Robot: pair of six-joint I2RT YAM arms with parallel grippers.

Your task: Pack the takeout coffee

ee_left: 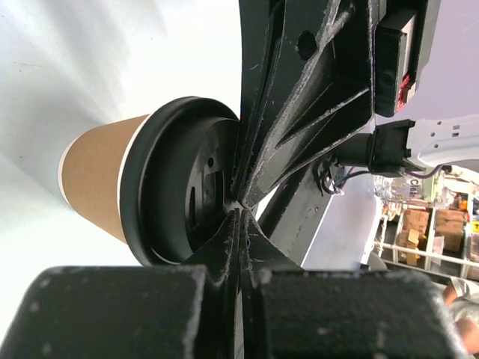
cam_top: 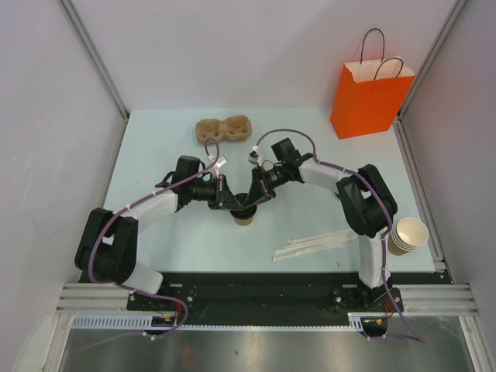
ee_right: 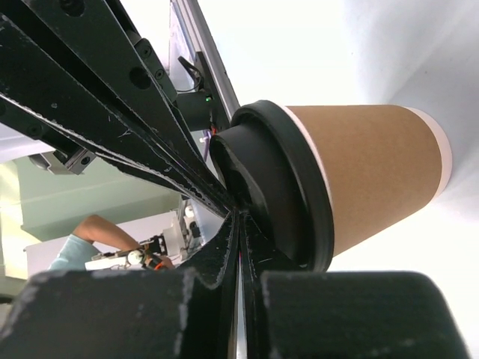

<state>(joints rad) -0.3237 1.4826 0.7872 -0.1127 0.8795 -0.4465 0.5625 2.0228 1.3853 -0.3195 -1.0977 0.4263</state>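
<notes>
Scuffed black fingers of our left pincer (ee_left: 238, 209) are pressed together, as are those of our right pincer (ee_right: 238, 217); both tips meet the round black plastic lid (ee_left: 179, 187) of one tapered brown-paper takeout coffee (cam_top: 245, 218), upright on the tabletop (cam_top: 201, 240). One orange paper bag (cam_top: 370, 97) stands behind.

Pale table (cam_top: 194, 240) — grey walls (cam_top: 232, 46)

I see the takeout coffee (cam_top: 245, 220) standing near the middle of the pale green table (cam_top: 155, 232), a cardboard cup carrier (cam_top: 225, 129) by the far edge and an orange bag (cam_top: 370, 101) upright in the far right corner. White sticks (cam_top: 314, 246) lie near right, with a stack of paper cups (cam_top: 408, 235) at the right edge.
</notes>
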